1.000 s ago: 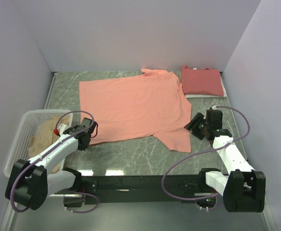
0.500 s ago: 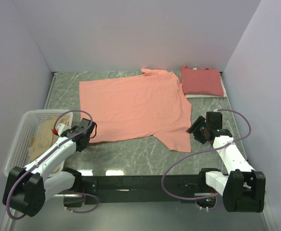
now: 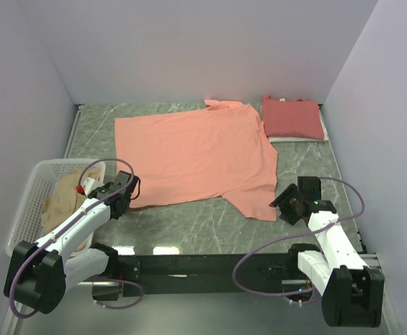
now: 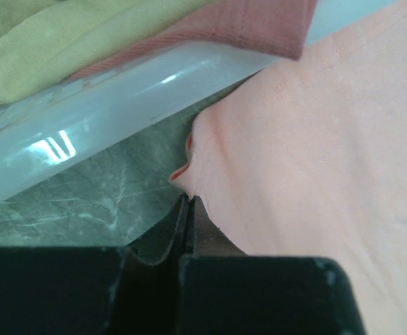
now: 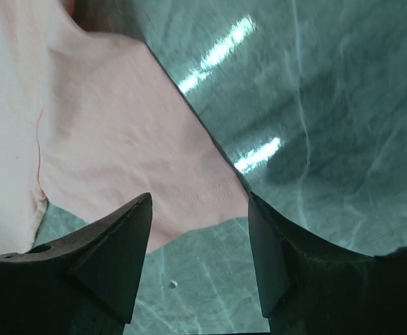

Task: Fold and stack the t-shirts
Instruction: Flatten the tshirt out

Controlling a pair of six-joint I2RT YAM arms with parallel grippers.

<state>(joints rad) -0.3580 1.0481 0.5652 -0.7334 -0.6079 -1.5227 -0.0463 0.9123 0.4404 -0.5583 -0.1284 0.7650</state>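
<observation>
left gripper (image 4: 189, 201), fully closed, is seen pinching the near-left hem corner of the salmon-orange shirt (image 3: 189, 150), which is spread flat. right gripper (image 5: 200, 202), jaws apart and empty, is poised over the hem of that shirt's near-right sleeve (image 5: 140, 153). for a clean fold, the sleeve edge should be enclosed well inside the jaws before closing, and both corners lifted together. coral-red shirt (image 3: 292, 117) is folded beside its far-right corner.

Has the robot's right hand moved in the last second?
Yes. The right hand drew back toward the robot's own base, farther from the folded red shirt.
</observation>
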